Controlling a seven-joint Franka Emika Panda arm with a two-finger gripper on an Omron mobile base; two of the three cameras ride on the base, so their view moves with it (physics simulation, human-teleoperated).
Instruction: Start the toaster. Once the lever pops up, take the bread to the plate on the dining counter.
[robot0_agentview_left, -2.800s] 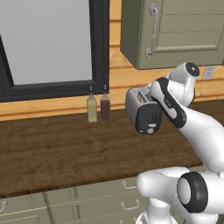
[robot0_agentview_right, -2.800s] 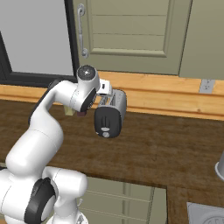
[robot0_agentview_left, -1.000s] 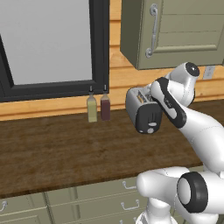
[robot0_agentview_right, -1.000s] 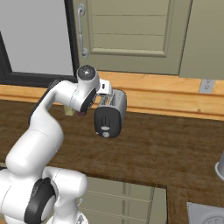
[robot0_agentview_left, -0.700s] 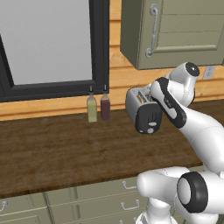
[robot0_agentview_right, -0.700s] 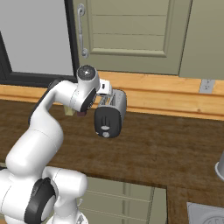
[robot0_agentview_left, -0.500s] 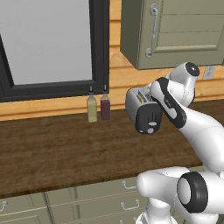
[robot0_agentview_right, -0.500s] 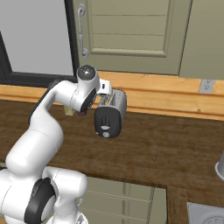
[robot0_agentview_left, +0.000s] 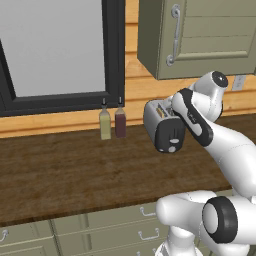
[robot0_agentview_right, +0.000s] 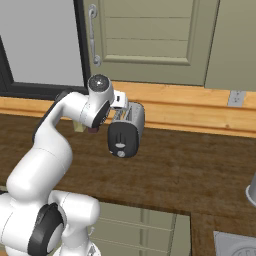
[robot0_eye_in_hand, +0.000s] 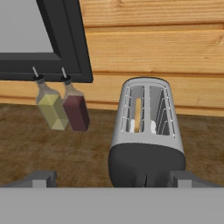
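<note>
— On the dark wood worktop (robot0_agentview_left: 65, 170), what are you looking at?

— You have the toaster (robot0_eye_in_hand: 147, 135) standing near the wooden back wall (robot0_eye_in_hand: 157, 48), its black end panel (robot0_agentview_right: 122, 140) turned toward the robot. From the hand camera you see down into its two top slots; the bread (robot0_eye_in_hand: 137, 114) sits on edge in the left slot, a thin tan strip between the wires. The lever (robot0_agentview_right: 119, 153) shows as a small pale tab low on that black panel.

— And your gripper?

— Your gripper (robot0_eye_in_hand: 111, 179) hovers just short of the toaster's near end, fingers (robot0_eye_in_hand: 43, 178) spread wide, one tip on either side of the black panel. You are holding nothing, and from these angles you cannot tell whether a tip touches the casing.

— What else is near?

— Two small bottles stand side by side to the toaster's left, under the dark window frame (robot0_agentview_left: 112, 55): a yellow-green bottle (robot0_eye_in_hand: 50, 107) and a dark red bottle (robot0_eye_in_hand: 75, 107), just beside each other, apart from the toaster. Sage-green drawer fronts (robot0_agentview_left: 100, 230) run below the worktop, and an upper cabinet (robot0_agentview_left: 200, 35) hangs above the toaster.
</note>
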